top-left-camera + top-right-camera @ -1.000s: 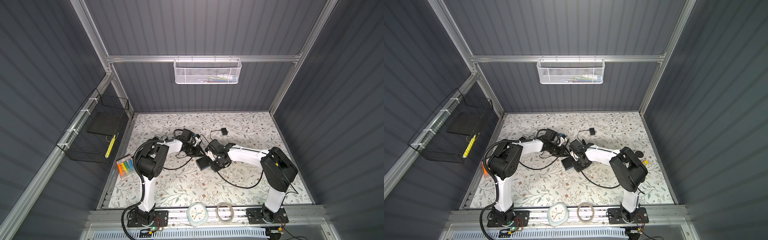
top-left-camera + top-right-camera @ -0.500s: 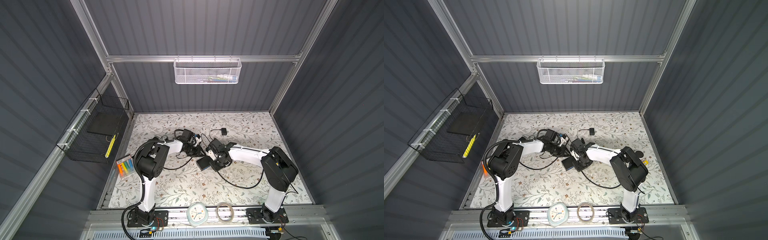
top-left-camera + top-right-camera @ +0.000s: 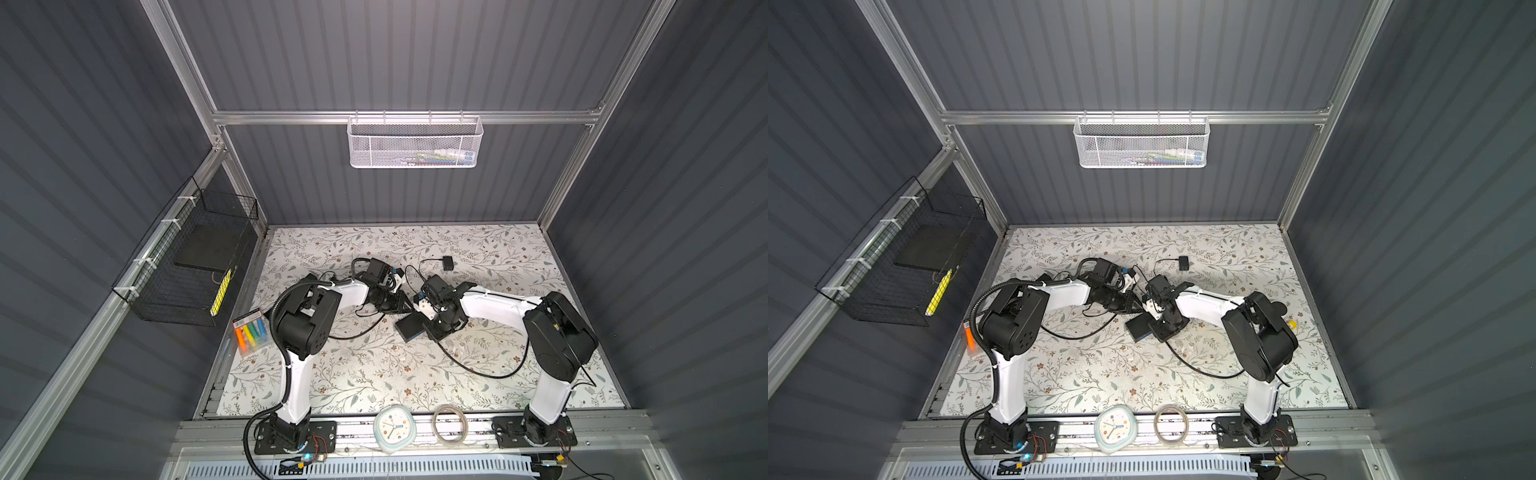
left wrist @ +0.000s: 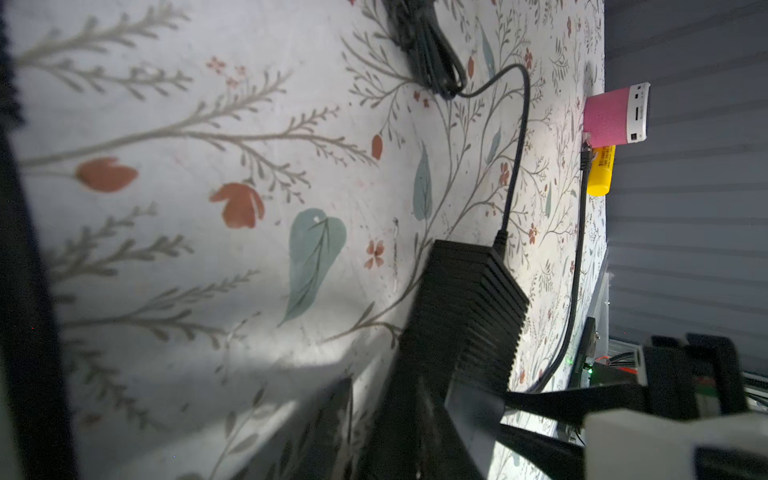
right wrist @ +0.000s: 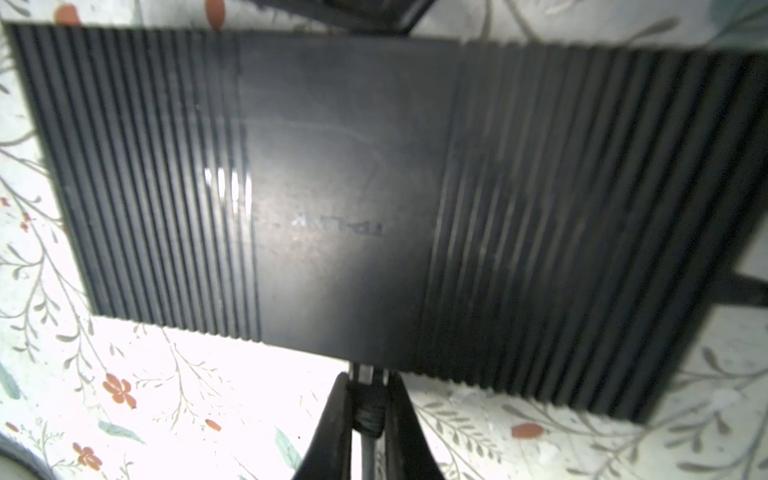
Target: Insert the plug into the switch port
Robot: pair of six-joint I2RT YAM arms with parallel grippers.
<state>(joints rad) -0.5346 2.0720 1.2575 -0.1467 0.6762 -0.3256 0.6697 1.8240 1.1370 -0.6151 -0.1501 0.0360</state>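
1. The plug (image 5: 368, 409) is pinched between the fingers (image 5: 332, 419) of the right gripper (image 5: 368, 386). Its clear tip is seen against a long edge of the switch box (image 5: 353, 187). The switch port is hidden there, so the depth of entry cannot be told.
2. The left gripper (image 3: 400, 305) is seen just beside the far end of the box. Its fingers are partly spread.
3. The box is shown lying flat near the middle of the floor in both top views (image 3: 1139, 328), between the two grippers.
4. A black cable (image 3: 478, 370) is trailed from the right gripper towards the near right.
5. The floor is covered by a pale floral mat (image 3: 374, 374). A small black adapter (image 3: 447, 264) is seen on it beyond the grippers, and a pack of highlighters (image 3: 249, 334) at its left edge.
6. The room is enclosed by dark grey ribbed walls (image 3: 395, 62) framed in aluminium rails (image 3: 291, 117).
7. A white mesh basket (image 3: 415, 143) is hung on the far wall and a black wire basket (image 3: 187, 266) on the left wall.
8. A clock (image 3: 392, 428) and a tape ring (image 3: 450, 424) are seen on the near rail between the arm bases.
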